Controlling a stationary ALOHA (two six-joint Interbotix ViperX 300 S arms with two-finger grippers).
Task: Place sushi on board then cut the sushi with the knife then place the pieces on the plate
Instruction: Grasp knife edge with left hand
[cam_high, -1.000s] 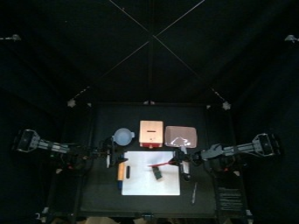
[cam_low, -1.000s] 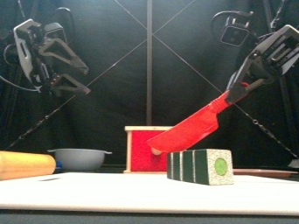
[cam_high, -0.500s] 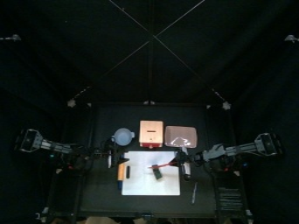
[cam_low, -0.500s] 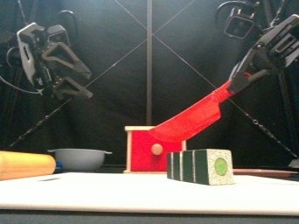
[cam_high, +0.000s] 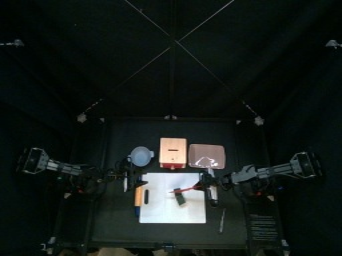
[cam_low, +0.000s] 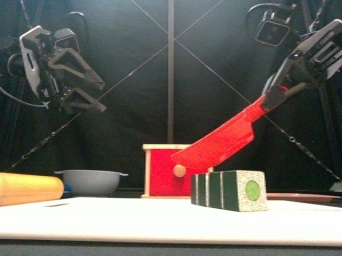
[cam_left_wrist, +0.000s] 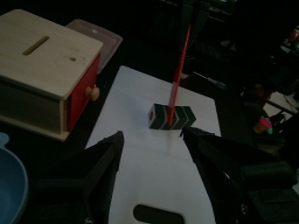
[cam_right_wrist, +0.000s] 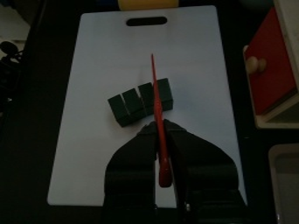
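While tilted — red knife (cam_low: 221, 148) above sushi (cam_low: 230, 189)

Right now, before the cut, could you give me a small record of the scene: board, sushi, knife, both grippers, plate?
board: white cutting board, on the table
sushi: dark green toy sushi roll, on the board, blocks together
knife: red toy knife, tilted, blade above the roll
right gripper: shut on the knife's handle
left gripper: open, empty, raised at the left
plate: flat pink tray, behind the board, beside the pale wooden box
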